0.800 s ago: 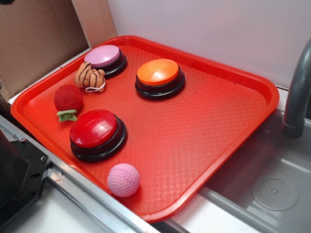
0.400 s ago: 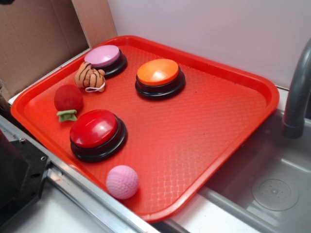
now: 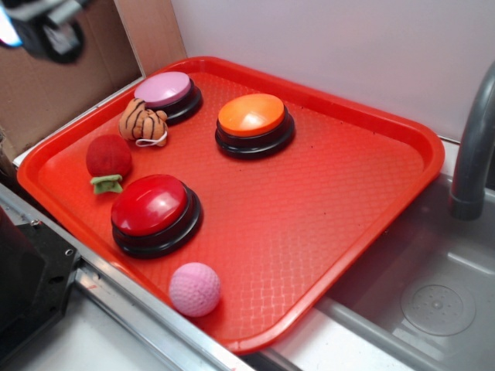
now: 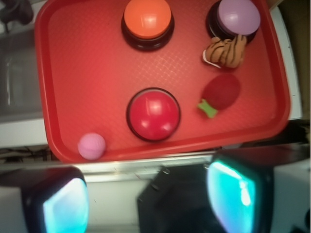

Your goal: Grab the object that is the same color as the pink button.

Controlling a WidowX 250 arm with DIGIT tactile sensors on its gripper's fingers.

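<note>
The object, a small light-pink dimpled ball (image 3: 195,289), lies by itself near the front edge of the red tray (image 3: 433,154). In the wrist view the ball (image 4: 92,145) is at the tray's lower left. The pink button (image 3: 163,89) stands at the tray's back left corner, and shows at the upper right as the pink button (image 4: 238,16) in the wrist view. My gripper (image 3: 39,27) hovers high at the upper left, blurred, far from the ball. Seen from the wrist, the gripper (image 4: 150,194) is open, its cyan pads (image 4: 231,191) wide apart with nothing between them.
On the tray are also a red button (image 3: 151,205), an orange button (image 3: 251,114), a striped tiger plush (image 3: 142,122) and a red fuzzy ball (image 3: 108,157) with a green leaf. A steel sink (image 3: 437,305) and grey faucet (image 3: 472,154) lie right. Cardboard (image 3: 54,77) stands behind.
My gripper has come into the exterior view at the upper left. The pink ball has shifted very slightly toward the tray's front edge.
</note>
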